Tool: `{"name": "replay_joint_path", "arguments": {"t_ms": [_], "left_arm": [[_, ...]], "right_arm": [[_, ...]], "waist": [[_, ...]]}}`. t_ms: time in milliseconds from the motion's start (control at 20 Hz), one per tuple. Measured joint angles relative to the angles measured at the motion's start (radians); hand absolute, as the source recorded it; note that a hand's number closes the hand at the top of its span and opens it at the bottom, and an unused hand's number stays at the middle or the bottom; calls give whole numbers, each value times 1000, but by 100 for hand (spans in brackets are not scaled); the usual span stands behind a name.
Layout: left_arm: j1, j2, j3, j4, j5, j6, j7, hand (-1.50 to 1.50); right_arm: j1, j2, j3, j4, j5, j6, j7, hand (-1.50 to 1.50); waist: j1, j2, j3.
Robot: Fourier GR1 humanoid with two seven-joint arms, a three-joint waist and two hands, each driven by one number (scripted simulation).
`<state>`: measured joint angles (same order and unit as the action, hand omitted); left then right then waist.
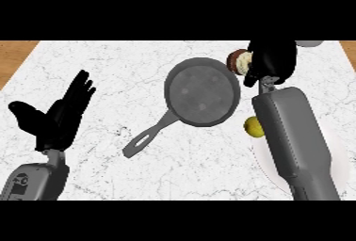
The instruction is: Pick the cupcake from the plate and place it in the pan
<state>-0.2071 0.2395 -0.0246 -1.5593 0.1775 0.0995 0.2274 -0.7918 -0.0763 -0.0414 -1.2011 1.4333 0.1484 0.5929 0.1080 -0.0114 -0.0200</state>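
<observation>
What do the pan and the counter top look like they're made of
The pan looks like dark cast metal, perhaps cast iron: matte grey, faintly mottled base, with a one-piece handle ending in a hanging slot. The counter top looks like polished marble or a marble-look slab: white with fine grey veins. Its edges at the far corners look like wood, brown with grain.

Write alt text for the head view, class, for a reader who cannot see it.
The robot's right hand holds a cupcake beside the far right rim of a grey pan on a white marble counter. A yellow fruit lies beside a white plate under the right forearm. The left hand rests open at the left.
</observation>
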Motion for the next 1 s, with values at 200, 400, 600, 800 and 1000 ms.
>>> {"name": "replay_joint_path", "arguments": {"t_ms": [200, 400, 600, 800, 1000], "left_arm": [[-22, -14, -21, 2, -2, -5, 4, 0], [-43, -24, -36, 8, -8, -6, 7, 0], [-58, -31, -38, 15, -8, -6, 7, 0], [-60, -28, -24, 26, -6, -2, 6, 0], [-58, -33, -18, 31, -15, 14, 4, 0]], "right_arm": [[-127, 47, 12, 27, 98, 8, 281, 150], [-246, 62, 31, 87, 165, 10, 475, 150], [-325, 64, 55, 154, 189, -5, 569, 150], [-363, 65, 75, 208, 192, -34, 622, 150], [-367, 65, 95, 252, 172, -64, 646, 150]], "waist": [[27, 12, 4], [48, 25, 9], [49, 29, 12], [29, 28, 15], [8, 26, 17]]}}
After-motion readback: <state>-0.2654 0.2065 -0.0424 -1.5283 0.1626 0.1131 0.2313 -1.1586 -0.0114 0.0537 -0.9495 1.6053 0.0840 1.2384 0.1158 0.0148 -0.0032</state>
